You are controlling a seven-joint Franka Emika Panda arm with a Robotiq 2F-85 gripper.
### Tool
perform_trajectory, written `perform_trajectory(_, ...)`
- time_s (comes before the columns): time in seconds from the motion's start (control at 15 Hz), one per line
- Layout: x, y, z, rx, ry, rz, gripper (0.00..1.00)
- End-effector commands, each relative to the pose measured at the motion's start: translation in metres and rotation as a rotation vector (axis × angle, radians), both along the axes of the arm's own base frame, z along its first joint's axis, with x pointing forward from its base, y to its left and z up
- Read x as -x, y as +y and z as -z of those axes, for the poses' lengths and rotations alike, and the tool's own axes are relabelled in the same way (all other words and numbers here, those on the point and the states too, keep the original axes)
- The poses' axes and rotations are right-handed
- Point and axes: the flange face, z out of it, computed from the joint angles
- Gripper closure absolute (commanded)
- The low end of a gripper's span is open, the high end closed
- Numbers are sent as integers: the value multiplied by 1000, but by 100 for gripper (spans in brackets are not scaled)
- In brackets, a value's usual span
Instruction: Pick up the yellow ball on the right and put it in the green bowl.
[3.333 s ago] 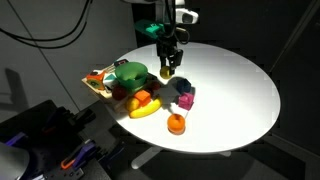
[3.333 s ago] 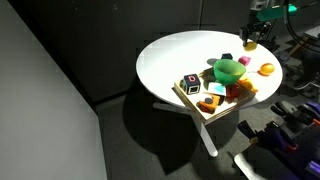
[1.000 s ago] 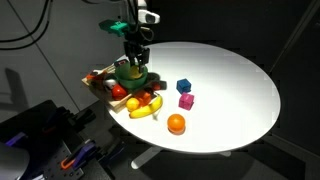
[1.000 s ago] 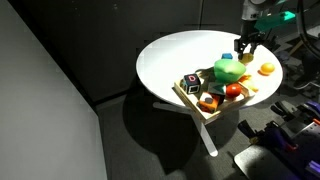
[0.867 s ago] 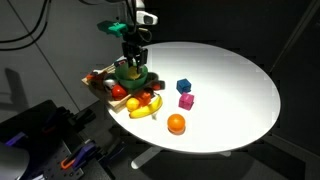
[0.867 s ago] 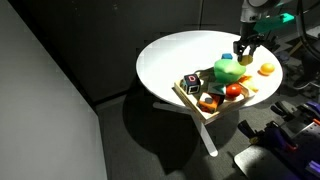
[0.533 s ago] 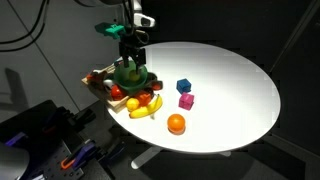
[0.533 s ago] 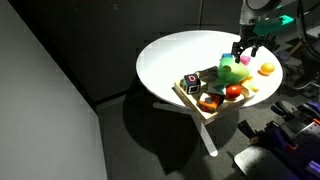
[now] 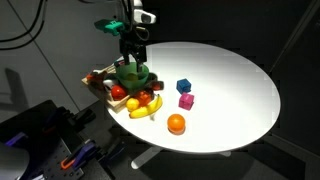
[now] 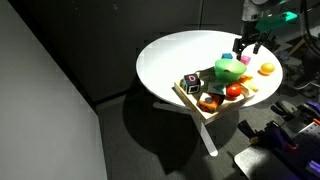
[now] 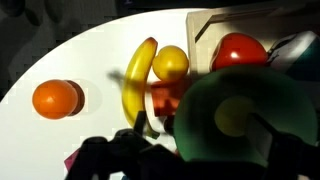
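The green bowl [image 9: 130, 72] sits at the edge of the wooden tray [image 9: 98, 86], and also shows in an exterior view from another side [image 10: 228, 70]. In the wrist view the yellow ball [image 11: 232, 115] lies inside the green bowl [image 11: 200, 100], free of the fingers. My gripper [image 9: 134, 55] hangs just above the bowl, open, with nothing between its fingers. It shows over the bowl's far side in an exterior view [image 10: 247, 47]. In the wrist view the gripper [image 11: 200, 128] has a dark finger on each side of the picture.
A banana [image 9: 143, 108], a yellow fruit [image 11: 170, 62] and a red tomato [image 11: 238, 50] lie beside the bowl. An orange ball [image 9: 176, 123], a blue cube [image 9: 183, 86] and a magenta cube [image 9: 185, 101] rest on the round white table [image 9: 230, 80]. A black cube [image 10: 190, 83] stands on the tray.
The gripper has opened above the green bowl, and the yellow ball now rests in the bowl. The arm has moved sideways.
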Motion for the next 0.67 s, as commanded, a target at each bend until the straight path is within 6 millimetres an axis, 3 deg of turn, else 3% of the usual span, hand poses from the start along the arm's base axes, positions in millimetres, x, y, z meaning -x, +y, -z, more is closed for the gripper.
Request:
perform_trajectory(0.0, 13, -7, -26, -5, -10, 40, 0)
perform_trajectory(0.6, 39, -17, -75, -11, -47, 68, 0)
